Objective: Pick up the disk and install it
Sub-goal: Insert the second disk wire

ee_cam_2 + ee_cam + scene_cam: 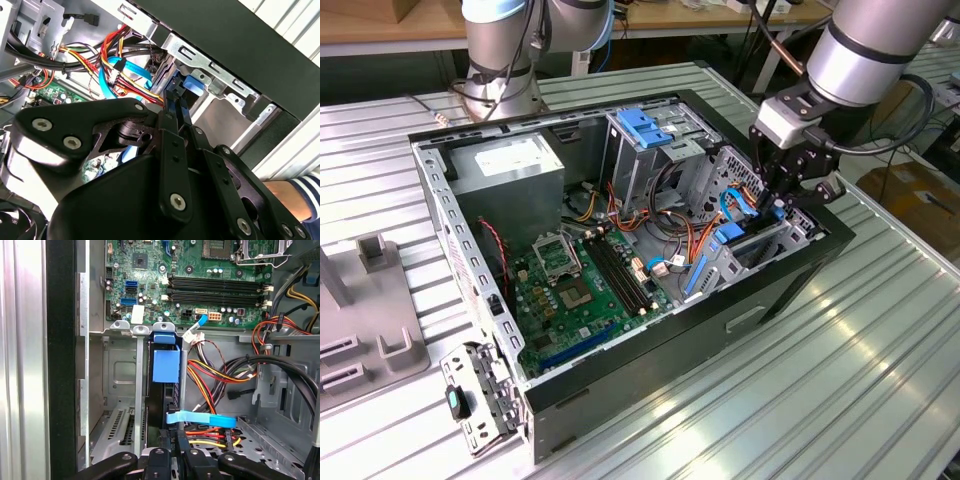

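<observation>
Gripper (782, 203) down inside open computer case (790, 290), at case's 3 o'clock corner in exterior view. Fingers (176, 447) pinched narrow on upper edge of disk (165, 367), which stands on edge in metal bay (122, 385) beside motherboard (582, 290). Person's sleeve (310, 192) near case.

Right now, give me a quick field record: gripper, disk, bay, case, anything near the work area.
gripper: down inside the case at the drive bay, fingers closed on the disk's end
disk: on edge, blue carrier showing, partway into the bay
bay: metal cage slots by the case wall, beside the motherboard
case: lying open on the table
motherboard: exposed
cables: bundled next to the bay
person: sleeve and hand outside the case in the second wrist view
</observation>
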Controlling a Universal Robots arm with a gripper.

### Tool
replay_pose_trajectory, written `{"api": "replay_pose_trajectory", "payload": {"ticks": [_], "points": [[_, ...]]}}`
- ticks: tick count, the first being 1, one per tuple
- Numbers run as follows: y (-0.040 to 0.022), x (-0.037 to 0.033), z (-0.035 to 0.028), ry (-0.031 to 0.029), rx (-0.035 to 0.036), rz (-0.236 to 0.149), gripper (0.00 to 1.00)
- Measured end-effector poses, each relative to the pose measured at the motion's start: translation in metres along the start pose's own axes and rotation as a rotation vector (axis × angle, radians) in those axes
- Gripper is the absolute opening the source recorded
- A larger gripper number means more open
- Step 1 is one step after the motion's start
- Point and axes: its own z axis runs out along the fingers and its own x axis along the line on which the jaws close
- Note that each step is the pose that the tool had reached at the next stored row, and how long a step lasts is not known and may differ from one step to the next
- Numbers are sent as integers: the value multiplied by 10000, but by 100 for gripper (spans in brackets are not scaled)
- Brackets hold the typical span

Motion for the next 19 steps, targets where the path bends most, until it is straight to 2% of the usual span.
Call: {"api": "replay_pose_trajectory", "payload": {"ticks": [15, 19], "points": [[8, 1, 35, -1, 0, 1, 17], [11, 2, 63, 2, 0, 0, 17]]}}
